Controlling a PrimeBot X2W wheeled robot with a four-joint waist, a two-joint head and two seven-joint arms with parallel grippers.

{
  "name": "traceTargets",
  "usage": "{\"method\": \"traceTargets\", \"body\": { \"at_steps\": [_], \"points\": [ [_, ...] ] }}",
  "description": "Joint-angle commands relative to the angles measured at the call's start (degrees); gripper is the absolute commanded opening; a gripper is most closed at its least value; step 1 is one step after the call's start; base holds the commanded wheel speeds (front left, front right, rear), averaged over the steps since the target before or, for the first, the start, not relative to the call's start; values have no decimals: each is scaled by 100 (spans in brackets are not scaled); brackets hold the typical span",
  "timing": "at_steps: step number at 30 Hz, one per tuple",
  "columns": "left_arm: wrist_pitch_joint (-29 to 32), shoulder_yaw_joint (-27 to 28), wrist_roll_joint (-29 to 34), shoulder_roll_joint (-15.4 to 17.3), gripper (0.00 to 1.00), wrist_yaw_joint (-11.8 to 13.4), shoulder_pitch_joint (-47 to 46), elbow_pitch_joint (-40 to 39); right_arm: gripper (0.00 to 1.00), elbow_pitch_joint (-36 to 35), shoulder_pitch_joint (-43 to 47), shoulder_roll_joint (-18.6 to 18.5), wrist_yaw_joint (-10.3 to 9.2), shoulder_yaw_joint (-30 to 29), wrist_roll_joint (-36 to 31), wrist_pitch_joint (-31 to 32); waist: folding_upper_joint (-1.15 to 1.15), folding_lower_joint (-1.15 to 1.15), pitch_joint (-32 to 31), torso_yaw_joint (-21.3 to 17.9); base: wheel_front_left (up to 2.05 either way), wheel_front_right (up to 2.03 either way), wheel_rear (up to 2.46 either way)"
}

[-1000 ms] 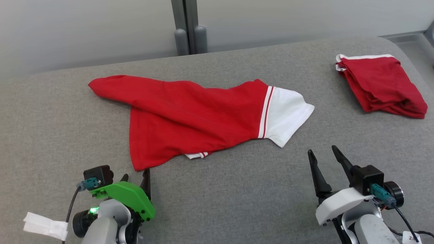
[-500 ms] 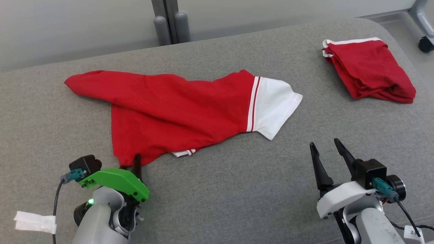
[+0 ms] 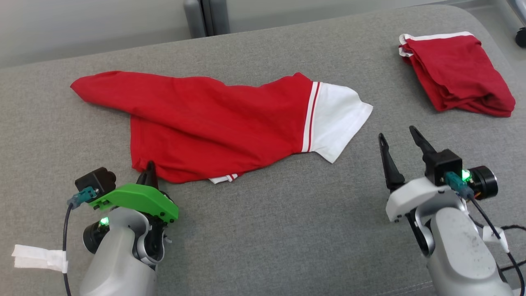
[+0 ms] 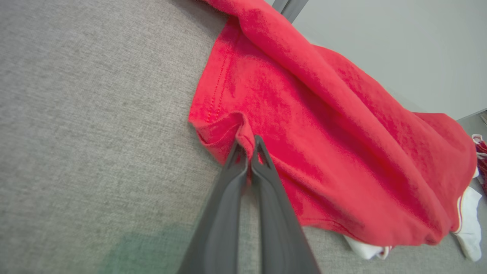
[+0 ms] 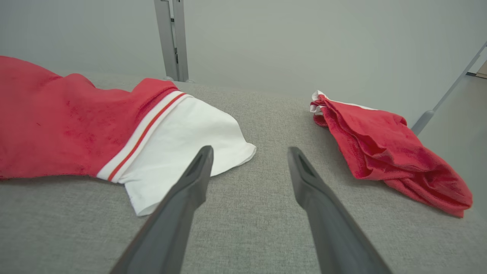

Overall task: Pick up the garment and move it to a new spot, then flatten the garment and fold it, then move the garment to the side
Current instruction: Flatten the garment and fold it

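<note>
Left gripper (image 4: 248,144): fingers (image 4: 228,182) pinching garment (image 3: 218,123) at near-left corner. Right gripper (image 3: 397,132): spread wide, hovering. Risk: shallow pinch slipping during lift.

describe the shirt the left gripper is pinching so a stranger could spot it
On the grey padded surface, look to the middle. The garment lies spread out there, red with a white sleeve pointing right, its near left corner pinched by the left gripper. The other red piece, far right, is folded small.
</note>
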Motion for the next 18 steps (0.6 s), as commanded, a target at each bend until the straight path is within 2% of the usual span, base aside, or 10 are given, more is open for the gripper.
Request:
{"method": "traceTargets", "body": {
  "at_steps": [1, 7, 11, 18],
  "points": [
    [-89, 4, 25, 49, 0, -26, -91, -37, 100, 166, -259, -19, -9, -77, -100, 61, 0, 0, 89, 85, 0, 0, 0],
    [-326, -80, 110, 64, 0, -66, -101, -205, 100, 1223, -1238, -200, -9, -242, -562, 476, 0, 0, 313, 331, 0, 0, 0],
    [-424, -212, 163, 50, 0, -85, -90, -381, 100, 1919, -1775, -377, -9, -145, -485, 764, 0, 0, 475, 486, 0, 0, 0],
    [-480, -484, 235, 27, 0, -11, -135, -775, 100, 2946, -2562, -675, -9, 385, -157, 1272, 0, 0, 710, 638, 0, 0, 0]
  ]
}}
